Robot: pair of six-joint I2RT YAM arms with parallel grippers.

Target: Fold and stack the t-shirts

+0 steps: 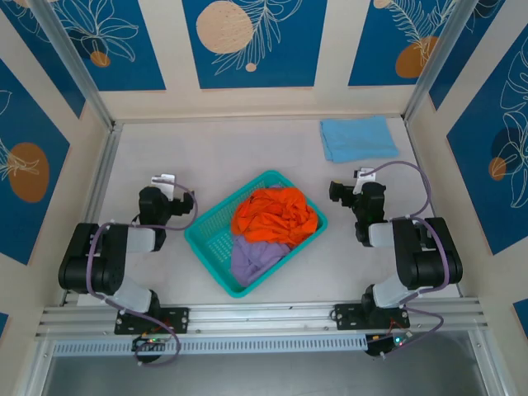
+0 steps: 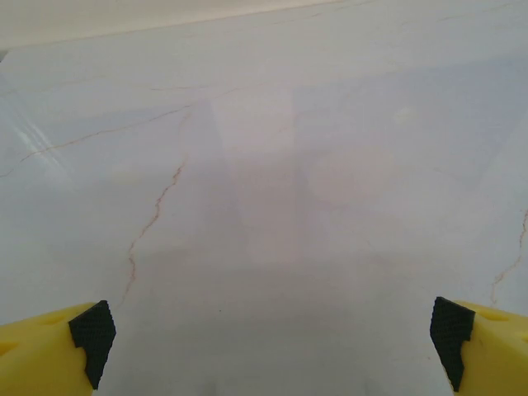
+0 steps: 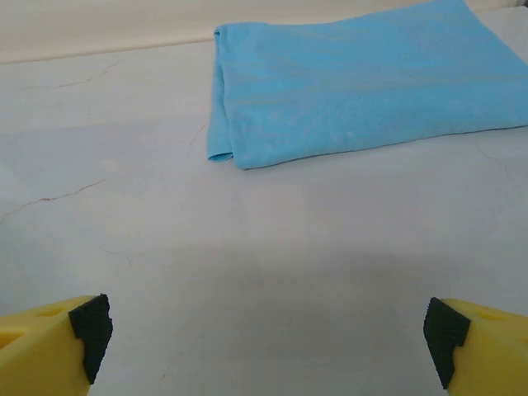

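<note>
Left gripper [image 2: 272, 334] and right gripper [image 3: 268, 330] both spread wide, empty. Orange shirt [image 1: 276, 213] crumpled over lavender shirt [image 1: 254, 257] in centre basket [image 1: 216, 239]; blue shirt [image 3: 355, 82] folded far right. Likely light, limp cloth: pinch orange's top ridge.

Mine was basically a robot lab booth: blue leaf-print wall panels [image 1: 247, 41] all round, aluminium frame posts [image 1: 74, 66], a pale marble-look tabletop [image 1: 206, 148], plus my left arm [image 1: 107, 264] and right arm [image 1: 417, 256] bolted onto a slotted front rail [image 1: 264, 315].
</note>
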